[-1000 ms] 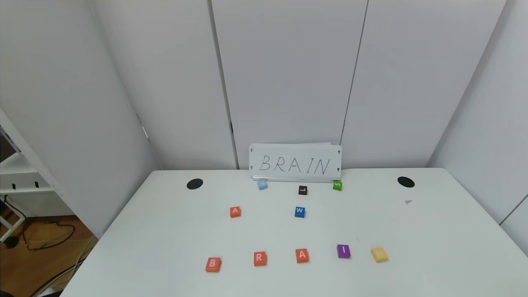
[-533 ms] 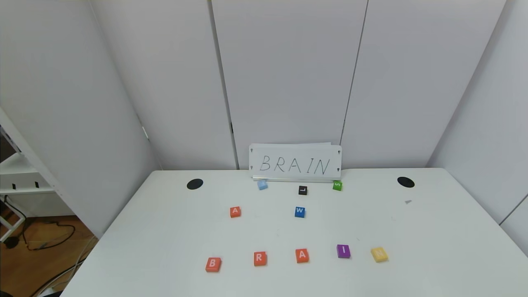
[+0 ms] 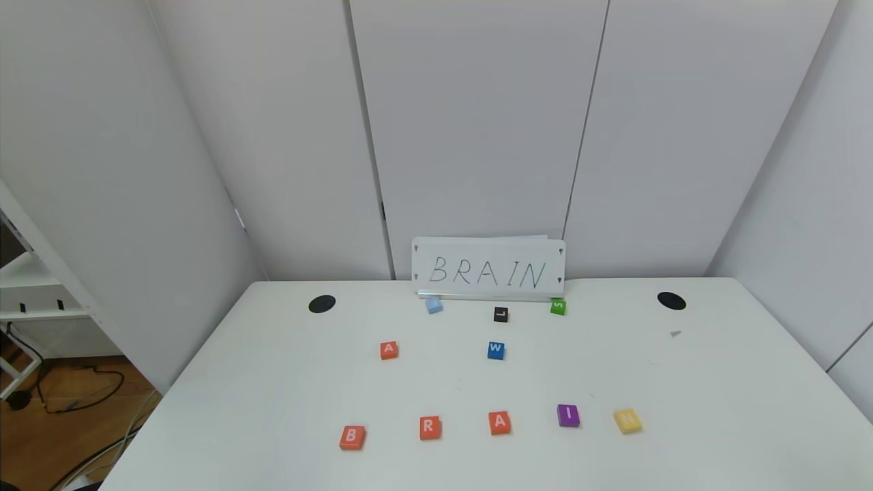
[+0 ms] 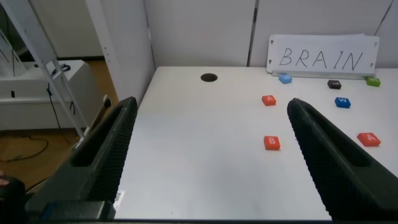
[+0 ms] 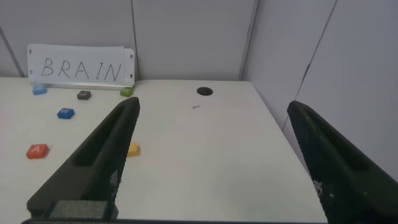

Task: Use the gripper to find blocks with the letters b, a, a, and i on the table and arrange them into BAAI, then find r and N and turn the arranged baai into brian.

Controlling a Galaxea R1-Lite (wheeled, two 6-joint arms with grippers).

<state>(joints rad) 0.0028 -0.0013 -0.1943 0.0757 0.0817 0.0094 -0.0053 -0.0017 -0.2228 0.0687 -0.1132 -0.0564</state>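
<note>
The counter (image 3: 273, 382) is seen as a broad, smooth white slab with rounded far corners and two black round holes near its back edge. Small flat square tiles with letters are spread on it. Along the near edge a spaced row is formed: B (image 3: 352, 437), R (image 3: 430, 427), A (image 3: 499, 422), all orange-red, then the purple I (image 3: 567, 414) and the yellow N (image 3: 627, 420). None of these is touching its neighbour. A second orange-red A (image 3: 389, 350) is set farther back on the left, well apart from the row. A blue W (image 3: 496, 350) lies near the middle, and a pale blue tile (image 3: 434, 305), a black L (image 3: 500, 314) and a green S (image 3: 558, 306) are placed just before a white sign (image 3: 487, 269) lettered BRAIN, which is stood upright against the wall panels.

Wide bare stretches are left at both sides of the counter and between the rows.

The left gripper (image 4: 208, 155) is held off the counter's left side, the right gripper (image 5: 208, 158) off its right side; the jaws of both are spread wide and nothing is held.
</note>
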